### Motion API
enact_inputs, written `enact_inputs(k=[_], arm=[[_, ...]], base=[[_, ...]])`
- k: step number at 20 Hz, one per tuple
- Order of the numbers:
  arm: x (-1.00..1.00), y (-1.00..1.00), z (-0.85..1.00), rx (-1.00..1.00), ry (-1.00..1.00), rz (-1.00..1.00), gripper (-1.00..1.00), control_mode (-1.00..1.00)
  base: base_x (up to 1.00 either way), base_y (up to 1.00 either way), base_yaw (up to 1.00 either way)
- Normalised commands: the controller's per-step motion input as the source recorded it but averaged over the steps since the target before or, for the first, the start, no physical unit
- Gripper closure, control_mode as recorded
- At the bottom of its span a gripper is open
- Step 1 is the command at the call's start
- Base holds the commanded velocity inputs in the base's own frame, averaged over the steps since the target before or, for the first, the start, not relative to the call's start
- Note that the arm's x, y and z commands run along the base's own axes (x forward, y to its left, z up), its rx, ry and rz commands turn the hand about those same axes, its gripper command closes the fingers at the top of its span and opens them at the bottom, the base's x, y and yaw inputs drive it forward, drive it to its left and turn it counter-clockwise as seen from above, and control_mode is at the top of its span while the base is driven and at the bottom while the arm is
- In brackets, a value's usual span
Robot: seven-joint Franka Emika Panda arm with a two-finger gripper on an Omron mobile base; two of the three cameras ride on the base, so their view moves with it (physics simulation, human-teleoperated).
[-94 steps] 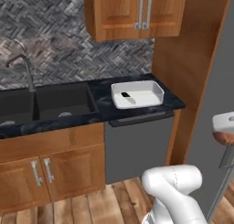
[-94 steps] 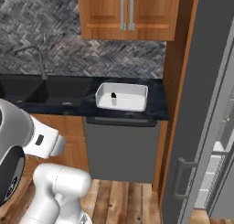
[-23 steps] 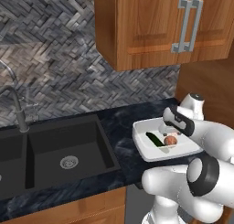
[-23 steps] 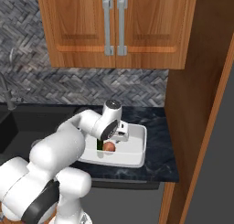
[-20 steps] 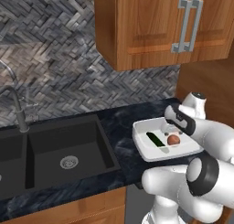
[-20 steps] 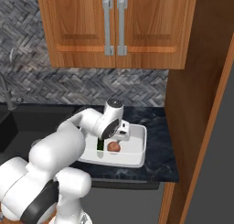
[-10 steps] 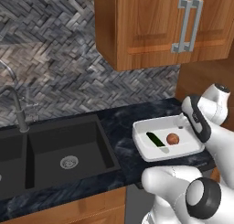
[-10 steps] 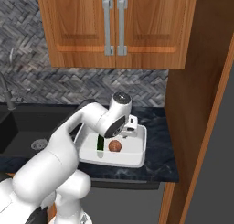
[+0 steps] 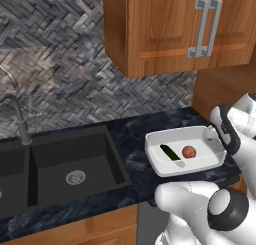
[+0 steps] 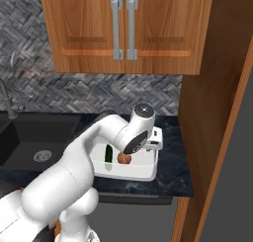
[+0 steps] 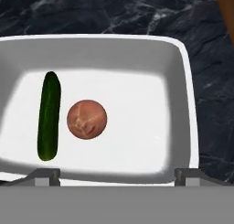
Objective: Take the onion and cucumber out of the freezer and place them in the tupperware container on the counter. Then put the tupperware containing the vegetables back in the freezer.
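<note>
In the hand view, the cucumber lies left of the onion in the tupperware; the gripper spreads wide at bottom, holding nothing.

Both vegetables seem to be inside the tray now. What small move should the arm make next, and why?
Probably move the open end effector to the right-hand rim of the shallow white rectangular tupperware container to grasp it. The dark green cucumber and the round reddish onion already lie inside, apart, and nothing is held.
</note>
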Motion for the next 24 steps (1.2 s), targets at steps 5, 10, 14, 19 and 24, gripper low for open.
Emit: enact_inputs(k=[5, 10, 14, 19, 24], arm=[[0.05, -0.59, 0.0, -0.01, 0.0, 0.0, -1.0, -1.0], [0.32, -0.31, -0.17, 0.0, 0.01, 0.0, -1.0, -1.0], [0.52, -0.21, -0.32, 0.0, 0.07, 0.0, -1.0, -1.0], [0.42, -0.23, -0.43, 0.0, 0.07, 0.0, -1.0, -1.0], [0.3, -0.19, -0.45, 0.0, 0.09, 0.0, -1.0, -1.0]], base=[[0.0, 0.0, 0.0], [0.0, 0.0, 0.0], [0.0, 0.0, 0.0], [0.0, 0.0, 0.0], [0.0, 0.0, 0.0]])
